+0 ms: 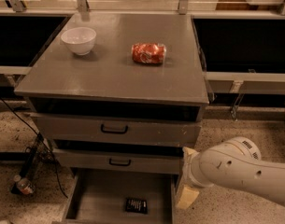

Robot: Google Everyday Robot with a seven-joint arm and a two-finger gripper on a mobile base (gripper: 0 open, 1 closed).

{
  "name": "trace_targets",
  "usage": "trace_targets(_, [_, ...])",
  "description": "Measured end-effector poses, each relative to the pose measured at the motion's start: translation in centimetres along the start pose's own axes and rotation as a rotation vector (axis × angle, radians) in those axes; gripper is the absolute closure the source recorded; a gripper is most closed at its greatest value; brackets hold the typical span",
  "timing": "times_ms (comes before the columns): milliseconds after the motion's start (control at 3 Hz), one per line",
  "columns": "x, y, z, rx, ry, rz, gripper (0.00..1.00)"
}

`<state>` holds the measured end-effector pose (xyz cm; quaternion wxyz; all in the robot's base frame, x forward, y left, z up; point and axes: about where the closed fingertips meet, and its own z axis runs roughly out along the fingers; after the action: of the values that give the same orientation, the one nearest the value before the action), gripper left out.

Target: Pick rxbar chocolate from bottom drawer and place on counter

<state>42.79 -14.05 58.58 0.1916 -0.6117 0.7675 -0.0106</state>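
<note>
The rxbar chocolate [136,205], a small black wrapper, lies flat on the floor of the bottom drawer [97,195], which is pulled out at the foot of the cabinet. The counter [114,73] is the grey top above the drawers. My white arm reaches in from the lower right, and its cream-coloured gripper [186,196] hangs just outside the drawer's right wall, right of the bar and apart from it.
A white bowl [79,40] and a red-orange soda can [148,53] sit on the counter. Two upper drawers with black handles [114,129] are nearly closed. Cables and a small can [23,185] lie on the floor at the left.
</note>
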Motion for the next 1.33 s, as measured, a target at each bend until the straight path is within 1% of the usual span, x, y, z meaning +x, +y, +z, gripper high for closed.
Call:
trace_targets(333, [-0.3,0.2,0.3,-0.044,-0.046,-0.011,0.00])
trace_targets(667, [-1.4,0.5,0.8,-0.168,-0.150,0.031,0.00])
trace_targets(1000, [-1.7,0.7,0.3,-0.215,-0.162,-0.031,0.00])
trace_targets(1333, [-1.6,0.8,0.3,-0.217,-0.160,-0.032,0.00])
